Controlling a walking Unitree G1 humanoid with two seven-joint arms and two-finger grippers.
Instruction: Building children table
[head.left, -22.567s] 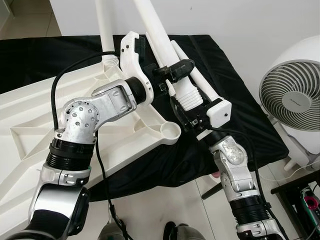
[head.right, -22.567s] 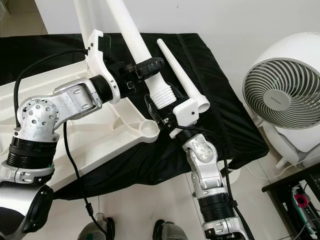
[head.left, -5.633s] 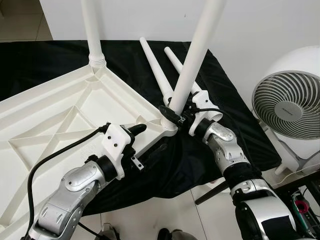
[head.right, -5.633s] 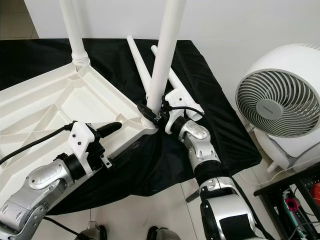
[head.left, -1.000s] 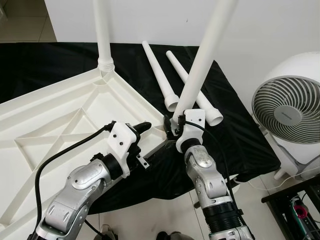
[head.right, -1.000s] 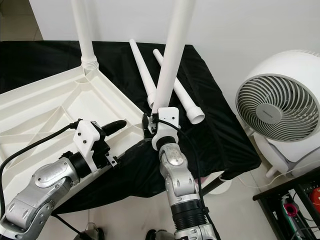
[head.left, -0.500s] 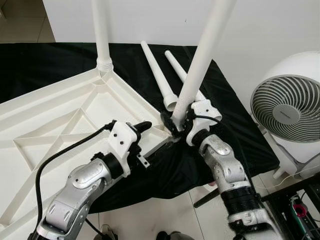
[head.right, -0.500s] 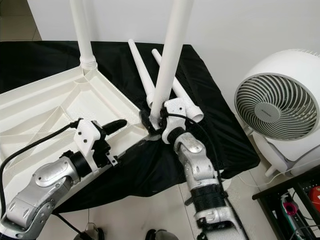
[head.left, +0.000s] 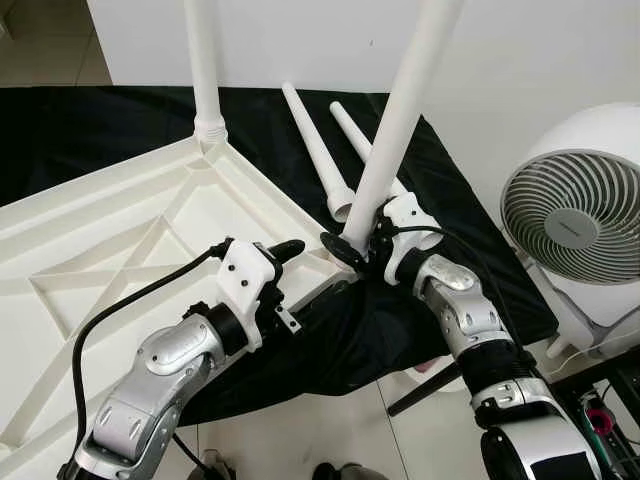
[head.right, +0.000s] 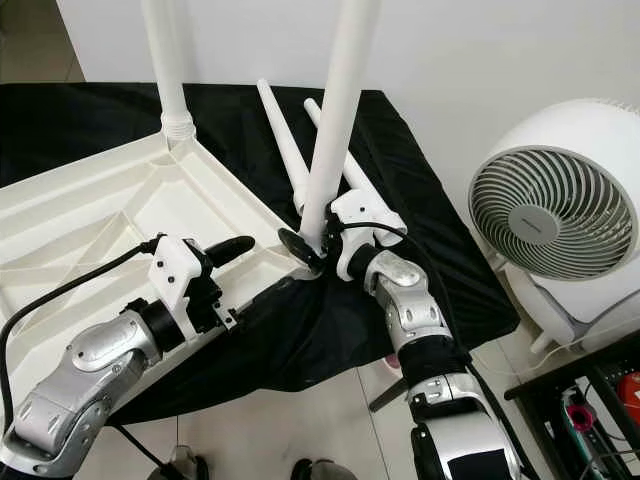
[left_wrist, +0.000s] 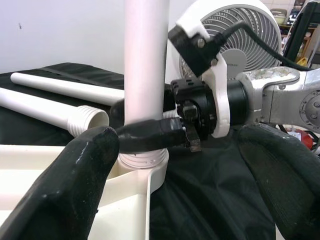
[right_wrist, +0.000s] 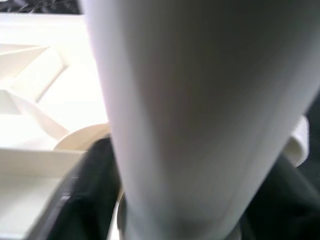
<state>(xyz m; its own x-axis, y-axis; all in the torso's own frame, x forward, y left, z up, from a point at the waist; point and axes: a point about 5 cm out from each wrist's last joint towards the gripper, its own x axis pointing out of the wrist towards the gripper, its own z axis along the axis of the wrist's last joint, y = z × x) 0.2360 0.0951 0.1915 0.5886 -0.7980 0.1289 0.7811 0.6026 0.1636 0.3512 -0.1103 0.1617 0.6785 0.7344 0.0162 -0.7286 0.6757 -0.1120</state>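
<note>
Left eye view has the right gripper clamped low on the leg standing in the upturned tabletop's corner socket. Left gripper hovers wide beside. Hollow plastic: light, stiff, slick; grip near the base.

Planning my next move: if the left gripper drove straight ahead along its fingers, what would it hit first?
Probably the right gripper's near finger, which crosses the upright table leg it clamps, just above the corner socket. The left gripper is open and aimed there; depth is uncertain.
</note>
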